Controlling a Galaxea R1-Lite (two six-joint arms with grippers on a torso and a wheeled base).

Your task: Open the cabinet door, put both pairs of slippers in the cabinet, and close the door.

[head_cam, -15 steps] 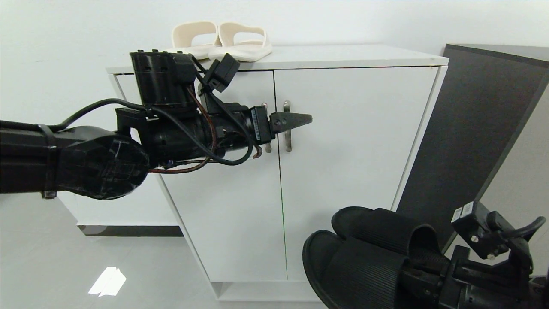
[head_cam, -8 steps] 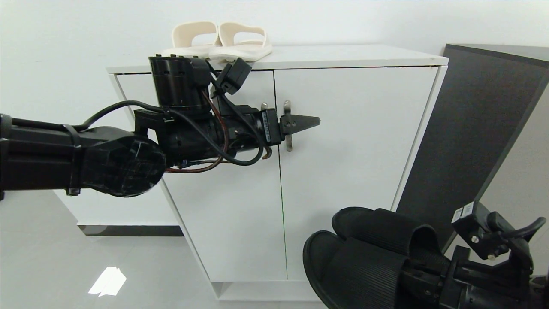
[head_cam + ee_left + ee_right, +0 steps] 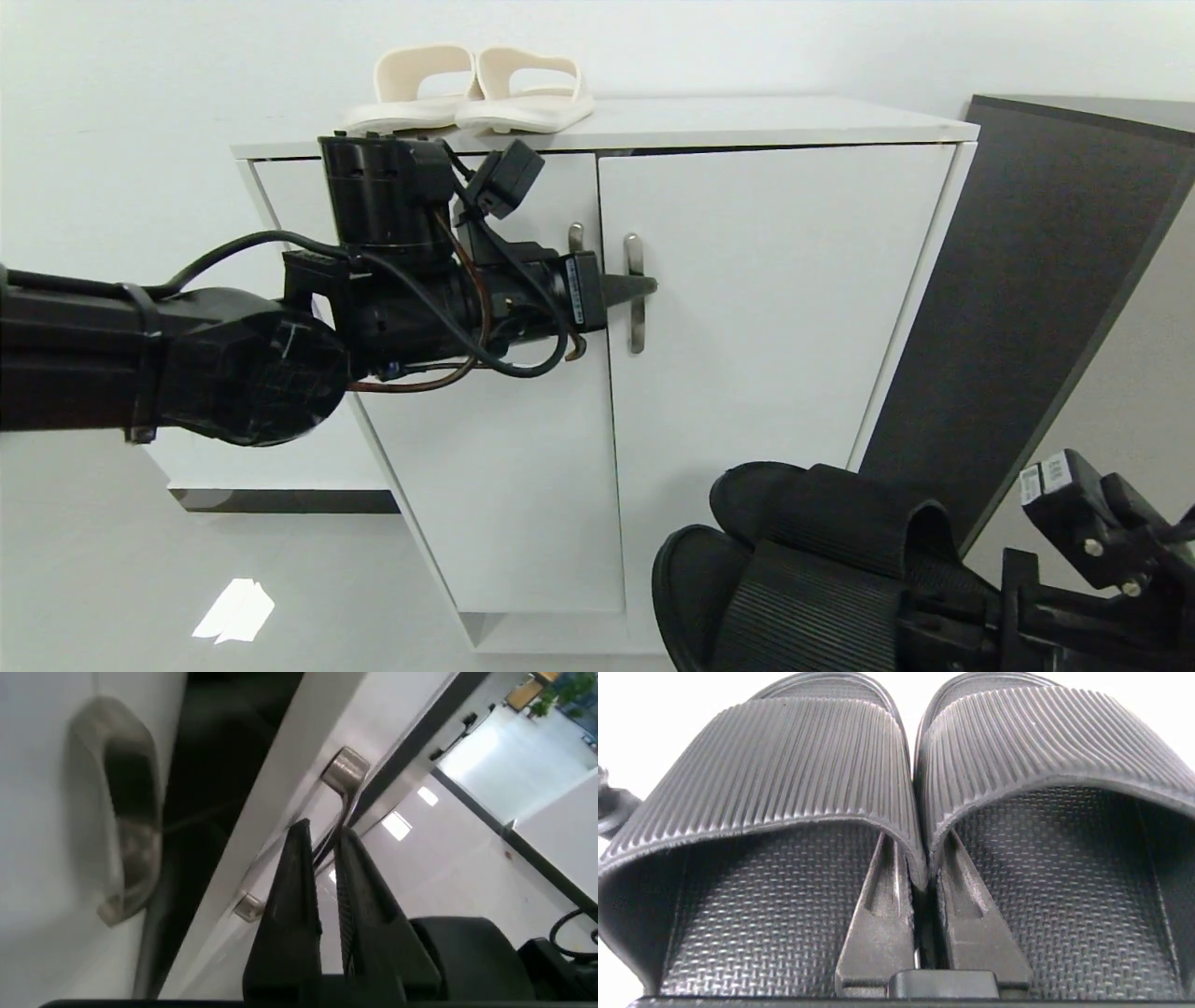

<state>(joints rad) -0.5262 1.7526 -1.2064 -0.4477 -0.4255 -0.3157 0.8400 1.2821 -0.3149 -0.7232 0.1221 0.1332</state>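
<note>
Clamped in the left gripper [image 3: 644, 287], the handle [image 3: 636, 322] of the right cabinet door [image 3: 766, 327], barely ajar. Pinched in the right gripper [image 3: 920, 919], black slippers [image 3: 812, 560] before the cabinet [image 3: 747, 117]; cream slippers [image 3: 476, 89] on top.

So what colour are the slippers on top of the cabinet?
The slippers are cream; head view shows them best.

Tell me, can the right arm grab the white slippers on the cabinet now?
Probably not yet. The right gripper is shut on the black slippers, held low by the cabinet, and the white slippers sit high on its top.
</note>
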